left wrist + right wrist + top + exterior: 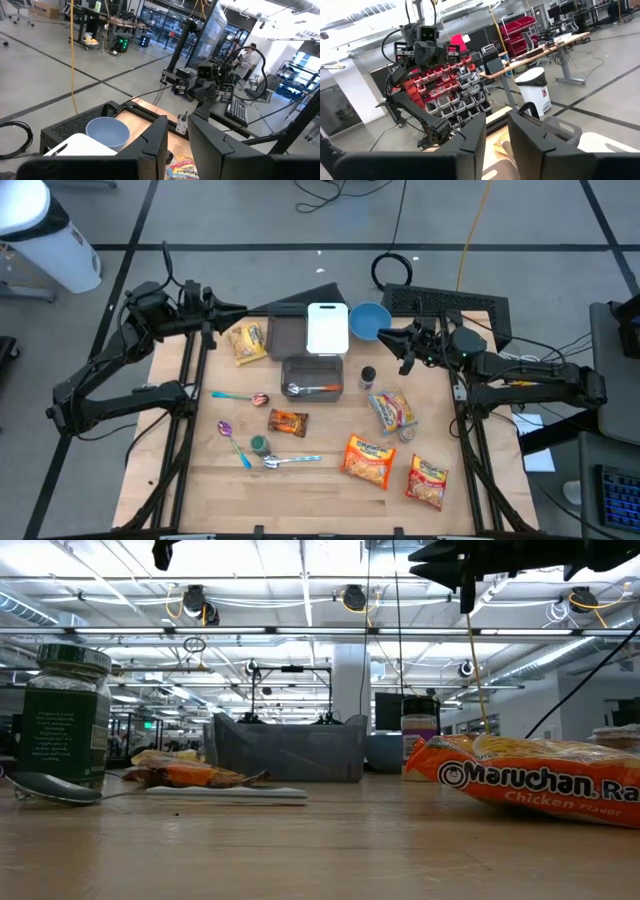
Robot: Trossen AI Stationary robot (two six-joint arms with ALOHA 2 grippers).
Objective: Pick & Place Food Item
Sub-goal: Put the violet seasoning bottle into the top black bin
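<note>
Orange ramen packets [369, 459] are left lying on the wooden tabletop [320, 480]; nothing is held by either raised, narrowly parted gripper, left [236, 311] or right [392, 337].

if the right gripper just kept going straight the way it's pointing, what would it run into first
The right gripper points left, held above the table. Nothing sits in its line until the left gripper opposite; the blue bowl and white lid probably pass underneath, though height is unclear.

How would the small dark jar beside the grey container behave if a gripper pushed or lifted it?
The small dark jar stands upright and narrow, so a high sideways push would probably tip it. Once on its side, its round body would likely roll. It looks rigid, so a pinch shouldn't deform it.
</note>
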